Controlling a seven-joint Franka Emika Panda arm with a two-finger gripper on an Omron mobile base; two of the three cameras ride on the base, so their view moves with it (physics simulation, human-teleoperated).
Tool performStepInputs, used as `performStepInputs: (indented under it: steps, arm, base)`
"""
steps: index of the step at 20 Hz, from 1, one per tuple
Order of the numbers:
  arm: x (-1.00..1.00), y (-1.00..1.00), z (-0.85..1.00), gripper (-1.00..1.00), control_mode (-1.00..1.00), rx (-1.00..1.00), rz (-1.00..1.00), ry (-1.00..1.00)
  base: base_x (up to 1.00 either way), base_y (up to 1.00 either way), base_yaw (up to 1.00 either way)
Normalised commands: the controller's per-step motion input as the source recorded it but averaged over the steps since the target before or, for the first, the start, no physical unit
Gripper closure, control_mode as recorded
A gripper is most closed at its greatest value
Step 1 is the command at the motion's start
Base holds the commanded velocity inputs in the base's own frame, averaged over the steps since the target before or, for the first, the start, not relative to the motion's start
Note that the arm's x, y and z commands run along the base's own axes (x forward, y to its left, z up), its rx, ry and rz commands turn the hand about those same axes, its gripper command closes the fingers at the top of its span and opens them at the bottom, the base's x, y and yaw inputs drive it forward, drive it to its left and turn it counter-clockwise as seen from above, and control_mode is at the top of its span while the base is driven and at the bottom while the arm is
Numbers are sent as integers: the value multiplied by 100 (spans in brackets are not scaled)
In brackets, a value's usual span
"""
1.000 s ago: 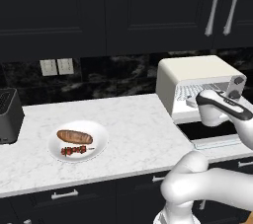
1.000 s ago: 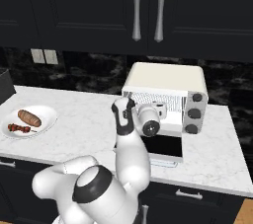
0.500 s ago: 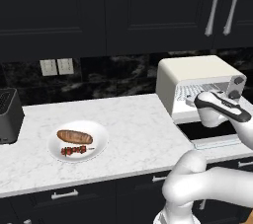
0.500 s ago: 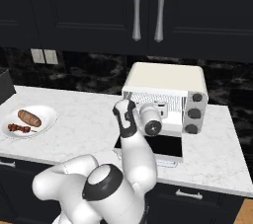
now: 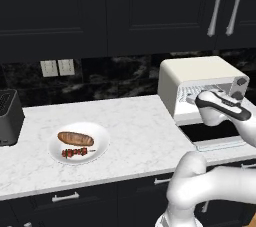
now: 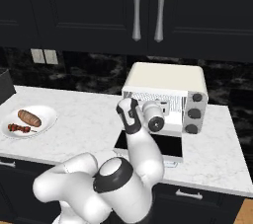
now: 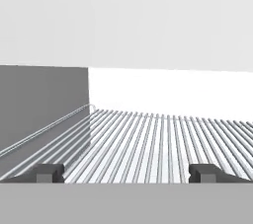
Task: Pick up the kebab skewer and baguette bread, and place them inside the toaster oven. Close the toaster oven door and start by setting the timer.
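On the white round plate (image 5: 100,136) lie one golden-brown baguette bread (image 5: 75,138) and one dark red kebab skewer (image 5: 75,153). Both run left-right, parallel. The claw (image 7: 126,172) is spread over the wire rack (image 7: 163,144).

One baguette bread (image 5: 75,138), one kebab skewer (image 5: 75,152), one plate (image 5: 100,134), one toaster oven (image 5: 200,73).

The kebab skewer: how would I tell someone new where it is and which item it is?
On the marble counter, left of the toaster oven, sits a white plate holding two things. The kebab skewer lies along the plate's front edge: a thin stick of small dark red chunks, shorter and thinner than the smooth golden-brown baguette bread just behind it.
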Motion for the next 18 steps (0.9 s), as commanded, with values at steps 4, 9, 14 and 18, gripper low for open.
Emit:
performStepInputs:
  steps: [4,9,14,18]
  arm:
    - [8,0,-33,-100,-100,2,0,0]
    - [21,-2,-22,-100,-100,2,0,0]
    - [23,-5,-14,-100,-100,3,0,1]
    - [-12,-1,-53,-100,-100,0,0,8]
  base:
    - [0,0,0]
    - [0,0,0]
    - [0,0,0]
    - [0,0,0]
